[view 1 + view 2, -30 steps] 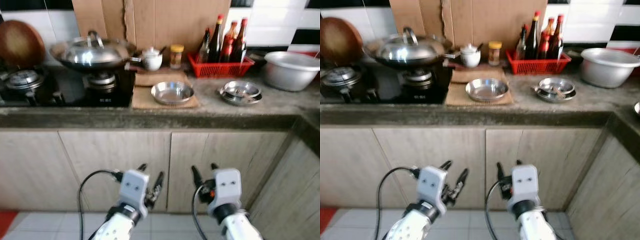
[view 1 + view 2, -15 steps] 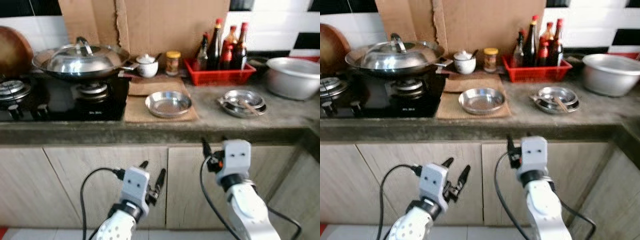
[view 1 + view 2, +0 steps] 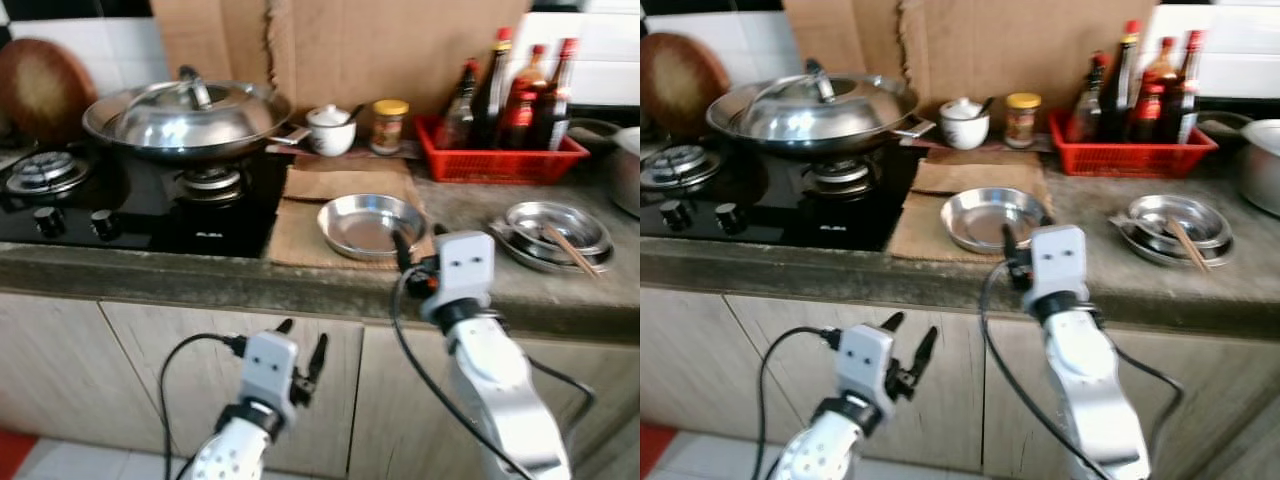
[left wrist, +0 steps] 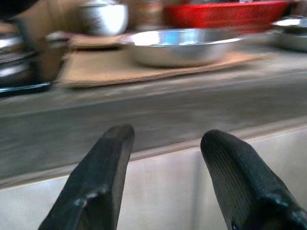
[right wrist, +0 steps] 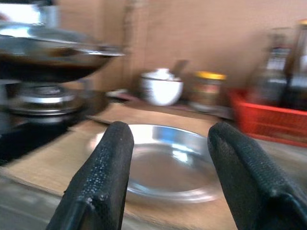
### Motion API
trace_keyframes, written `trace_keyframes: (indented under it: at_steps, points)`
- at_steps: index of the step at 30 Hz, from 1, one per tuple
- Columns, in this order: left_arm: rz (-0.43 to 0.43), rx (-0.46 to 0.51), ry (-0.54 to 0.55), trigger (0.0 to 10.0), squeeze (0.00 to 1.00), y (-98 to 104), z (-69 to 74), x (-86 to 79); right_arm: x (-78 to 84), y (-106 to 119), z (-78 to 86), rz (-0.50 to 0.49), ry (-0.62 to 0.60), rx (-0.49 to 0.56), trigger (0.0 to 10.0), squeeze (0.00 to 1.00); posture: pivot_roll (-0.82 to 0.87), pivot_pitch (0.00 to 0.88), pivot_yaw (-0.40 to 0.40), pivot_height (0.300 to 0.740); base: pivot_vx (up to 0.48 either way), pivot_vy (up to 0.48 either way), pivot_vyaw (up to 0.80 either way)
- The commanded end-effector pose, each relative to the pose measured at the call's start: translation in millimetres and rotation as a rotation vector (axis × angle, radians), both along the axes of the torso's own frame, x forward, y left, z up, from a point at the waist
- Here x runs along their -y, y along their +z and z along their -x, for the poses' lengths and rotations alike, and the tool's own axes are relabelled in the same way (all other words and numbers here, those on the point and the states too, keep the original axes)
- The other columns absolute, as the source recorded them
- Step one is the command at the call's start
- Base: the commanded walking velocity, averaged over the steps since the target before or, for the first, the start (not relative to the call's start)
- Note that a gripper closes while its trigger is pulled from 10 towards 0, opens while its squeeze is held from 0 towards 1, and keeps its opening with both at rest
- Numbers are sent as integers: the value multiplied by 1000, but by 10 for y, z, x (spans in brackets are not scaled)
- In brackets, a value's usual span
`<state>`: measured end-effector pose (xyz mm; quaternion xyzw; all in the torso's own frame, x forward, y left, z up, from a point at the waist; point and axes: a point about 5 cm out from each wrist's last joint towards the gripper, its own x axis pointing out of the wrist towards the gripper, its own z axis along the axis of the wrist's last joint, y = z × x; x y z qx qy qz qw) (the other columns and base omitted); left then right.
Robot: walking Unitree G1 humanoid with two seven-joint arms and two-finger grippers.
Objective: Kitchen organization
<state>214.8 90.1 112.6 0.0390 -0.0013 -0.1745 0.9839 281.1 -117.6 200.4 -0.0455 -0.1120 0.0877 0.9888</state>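
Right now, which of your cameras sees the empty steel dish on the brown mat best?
The right eye view: the dish is almost wholly visible, seen from above. The left eye view has the right gripper covering its edge; both wrist views show it blurred.

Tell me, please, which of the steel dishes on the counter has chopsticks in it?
The stacked dish in front of the red basket; the dish on the cardboard is empty.

Your right gripper [image 5: 165,158] has risen from below the counter [image 3: 300,285] edge to counter height, fingers spread, now just before the steel pan [image 3: 371,224]. Your camera view has moved closer and shifted sideways.
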Motion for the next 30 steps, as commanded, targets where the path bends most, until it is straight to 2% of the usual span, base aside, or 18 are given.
trace_keyframes:
  at_steps: [1, 4, 5, 8, 9, 10, 11, 12, 16, 17, 22, 24, 30]
  points:
    - [8, 4, -26, 10000, 0, 21, 1, 76, 115, -24, -45, 8, -48, -32, 10000, 0, 39, 0, -47, 740, 0, 0, 0]
    - [10, 0, -20, 10000, 0, 18, -3, 74, 132, 49, -200, 1, -68, -78, 10000, 0, 39, 0, -47, 740, 0, 0, 0]
    - [10, 0, -20, 10000, 0, 18, -3, 74, 132, 49, -200, 1, -68, -78, 10000, 0, 39, 0, -47, 740, 0, 0, 0]
    - [11, -2, -20, 10000, 0, 19, -3, 81, 130, 74, -400, 1, -85, -170, 10000, 0, 40, 0, -48, 740, 0, 0, 0]
    - [12, -1, -20, 10000, 0, 22, -1, 82, 121, 82, -439, -8, -80, -186, 10000, 157, 41, 0, -50, 740, 0, 0, 0]
    - [12, -1, -20, 10000, 0, 24, 1, 84, 115, 89, -460, -15, -76, -195, 10000, 157, 42, 0, -51, 740, 0, 0, 0]
    - [13, 0, -20, 10000, 0, 26, 3, 84, 101, 90, -479, -15, -64, -207, 10000, 1000, 42, 0, -51, 740, 0, 0, 0]
    - [14, 0, -19, 10000, 0, 27, 6, 83, 80, 133, -551, -36, -62, -225, 10000, 1000, 47, 0, -54, 740, 0, 0, 0]
    - [16, 0, -18, 10000, 0, 35, 18, 84, 60, 232, -669, -63, -82, -255, 10000, 1000, 51, 0, -59, 740, 0, 0, 0]
    - [16, 0, -17, 10000, 0, 37, 20, 84, 51, 266, -712, -68, -91, -273, 10000, 0, 50, 0, -59, 740, 0, 0, 0]
    - [17, 0, -20, 10000, 0, 46, 33, 94, 15, 335, -815, -43, -90, -337, 10000, 0, 49, 6, -62, 740, 0, 0, 0]
    - [30, 8, -34, 10000, 0, 78, 61, 127, 0, 323, -901, -7, -82, -419, 10000, 0, 60, 11, -82, 740, 0, 0, 0]
    - [37, 4, -32, 10000, 0, 81, 98, 138, 6, 253, -1021, -12, -103, -533, 10000, 0, 66, 19, -93, 740, 0, 0, 0]
